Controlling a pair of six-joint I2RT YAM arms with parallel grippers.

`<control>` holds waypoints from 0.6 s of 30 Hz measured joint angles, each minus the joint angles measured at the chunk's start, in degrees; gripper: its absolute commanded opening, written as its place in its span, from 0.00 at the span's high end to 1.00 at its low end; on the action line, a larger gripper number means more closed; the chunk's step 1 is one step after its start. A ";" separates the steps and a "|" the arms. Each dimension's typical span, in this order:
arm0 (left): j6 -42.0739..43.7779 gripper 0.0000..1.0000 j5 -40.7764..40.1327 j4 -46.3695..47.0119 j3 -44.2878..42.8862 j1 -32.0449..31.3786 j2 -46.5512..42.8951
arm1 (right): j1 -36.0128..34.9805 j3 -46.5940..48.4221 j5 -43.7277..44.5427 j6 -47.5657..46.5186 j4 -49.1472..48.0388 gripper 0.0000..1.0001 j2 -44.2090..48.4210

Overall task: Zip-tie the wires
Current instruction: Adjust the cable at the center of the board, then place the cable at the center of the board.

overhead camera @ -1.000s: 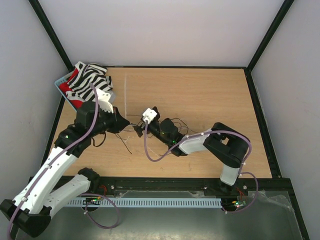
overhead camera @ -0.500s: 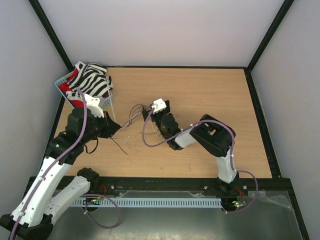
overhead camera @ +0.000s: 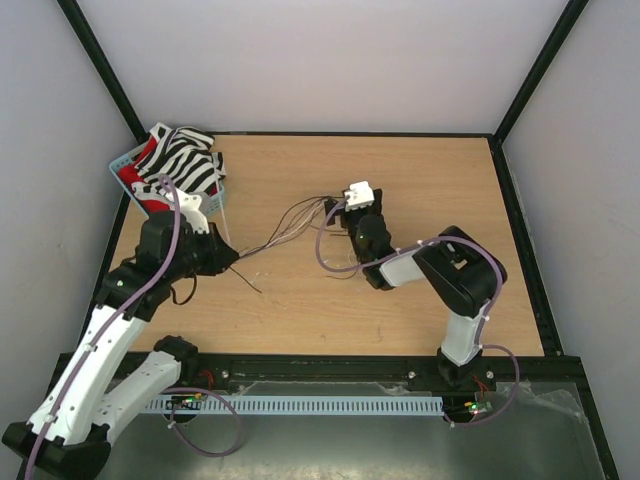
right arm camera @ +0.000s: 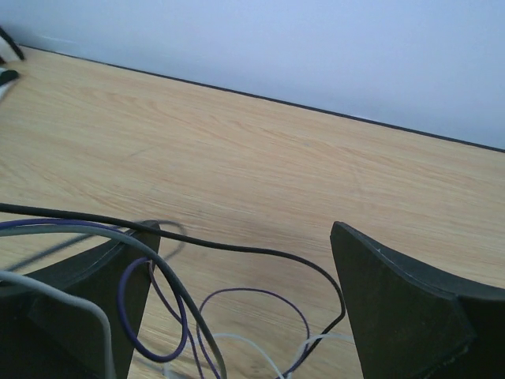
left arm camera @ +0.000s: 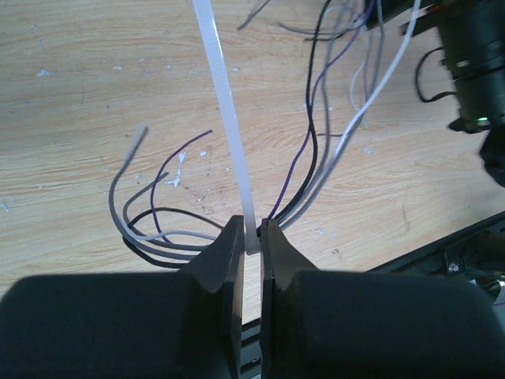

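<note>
At the table's (overhead camera: 420, 180) 9 o'clock, the left gripper (overhead camera: 233, 257) is clamped tight on a white zip tie (left arm camera: 225, 118), whose strap points to 12 o'clock in the wrist view. The wires (left arm camera: 327, 162) fan from that gripper toward 2 o'clock, reaching the right gripper (overhead camera: 335, 208) near centre. Its jaws are spread wide, with strands lying across one finger.

The left arm (overhead camera: 92, 350) and right arm (overhead camera: 458, 285) show white shells, black joints, purple cables (overhead camera: 320, 245), black jaws.
</note>
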State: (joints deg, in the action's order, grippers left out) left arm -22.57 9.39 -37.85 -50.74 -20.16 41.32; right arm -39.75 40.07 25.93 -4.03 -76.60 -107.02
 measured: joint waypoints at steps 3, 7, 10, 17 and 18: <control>0.61 1.00 -0.68 0.20 0.00 0.00 2.86 | 1.27 -1.33 -0.28 -1.40 3.74 0.01 3.65; 1.57 1.00 -1.36 1.57 0.22 0.00 7.30 | 1.75 -1.64 -3.28 -3.13 10.86 0.01 7.74; 1.73 1.00 -1.92 3.69 1.25 0.00 9.62 | 1.75 -1.62 -7.54 -3.76 16.90 0.01 9.79; 1.81 1.00 -5.16 8.33 4.39 0.22 15.56 | 1.44 0.63 -16.74 -3.76 35.87 0.01 10.54; 1.86 1.00 -5.84 9.14 5.03 0.22 16.28 | 1.36 1.31 -17.88 -3.74 38.64 0.01 10.54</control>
State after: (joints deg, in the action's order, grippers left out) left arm -20.71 3.55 -28.71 -45.71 -19.94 57.60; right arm -38.39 41.39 8.05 -7.77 -37.95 -96.49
